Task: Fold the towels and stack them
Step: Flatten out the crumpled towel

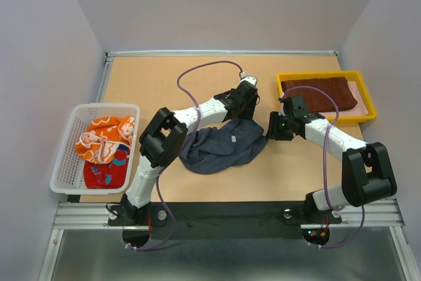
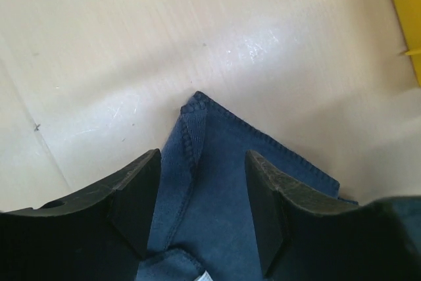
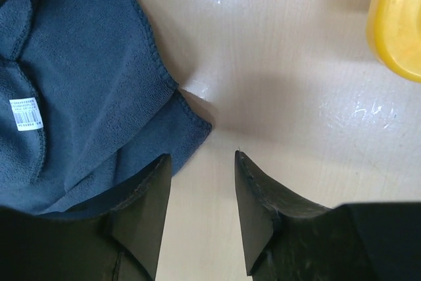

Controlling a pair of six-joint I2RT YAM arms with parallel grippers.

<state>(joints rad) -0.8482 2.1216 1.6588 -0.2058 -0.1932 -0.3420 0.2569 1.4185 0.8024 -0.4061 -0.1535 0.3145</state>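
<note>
A dark navy towel (image 1: 220,146) lies crumpled on the table's middle. My left gripper (image 1: 242,104) hangs over its far corner. In the left wrist view that gripper (image 2: 202,156) is open, and the navy towel's (image 2: 217,182) pointed corner lies flat between the fingers. My right gripper (image 1: 273,129) is at the towel's right edge. In the right wrist view it (image 3: 202,156) is open over bare table, the navy towel's (image 3: 85,90) corner just beside its left finger (image 3: 148,208). A reddish-brown towel (image 1: 319,93) lies folded in the yellow tray (image 1: 368,115). An orange patterned towel (image 1: 105,137) and a red towel (image 1: 105,172) sit in the basket.
The white mesh basket (image 1: 66,162) stands at the table's left edge, and the yellow tray stands at the back right, its rim (image 3: 395,24) showing in the right wrist view. A white barcode label (image 3: 25,113) shows on the navy towel. Purple cables loop over both arms.
</note>
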